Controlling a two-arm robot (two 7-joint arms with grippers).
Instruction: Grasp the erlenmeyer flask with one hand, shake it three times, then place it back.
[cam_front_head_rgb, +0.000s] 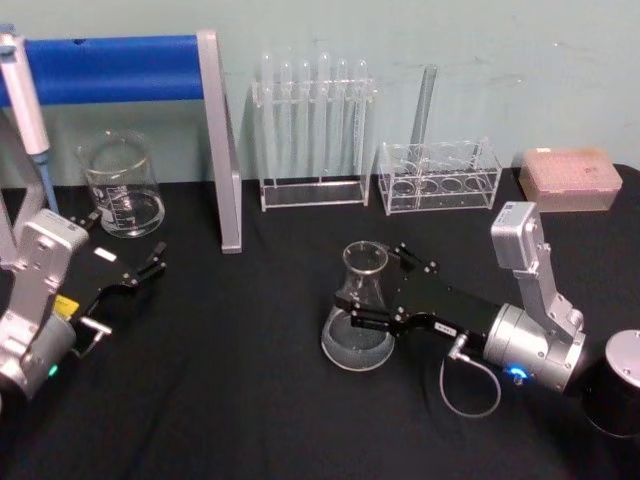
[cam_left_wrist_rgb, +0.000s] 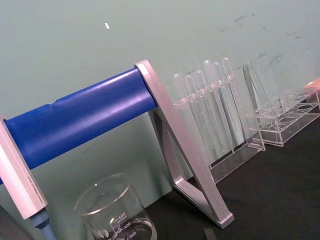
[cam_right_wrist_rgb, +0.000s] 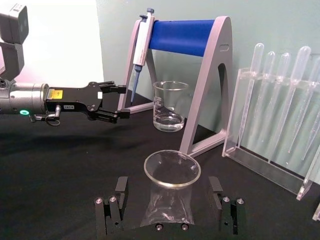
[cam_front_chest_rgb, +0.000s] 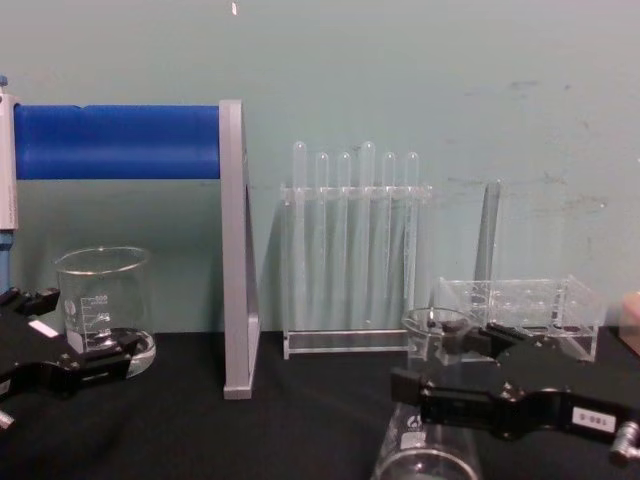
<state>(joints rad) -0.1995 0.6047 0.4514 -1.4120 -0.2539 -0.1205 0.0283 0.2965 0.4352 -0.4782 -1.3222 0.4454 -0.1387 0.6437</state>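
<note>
Right hand (cam_front_head_rgb: 378, 287) at the flask's neck, fingers spread wide apart; left hand (cam_front_head_rgb: 148, 268) parked, fingers apart.

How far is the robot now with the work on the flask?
Done: the right gripper has reached the erlenmeyer flask, with one open finger on each side of its neck. In hand: keeping the gripper open around the neck; the fingers stand apart from the glass, and the flask's base appears to rest on the black table. Left: grasp, lift, three shakes, and putting it back. The left gripper idles open near the beaker.
</note>
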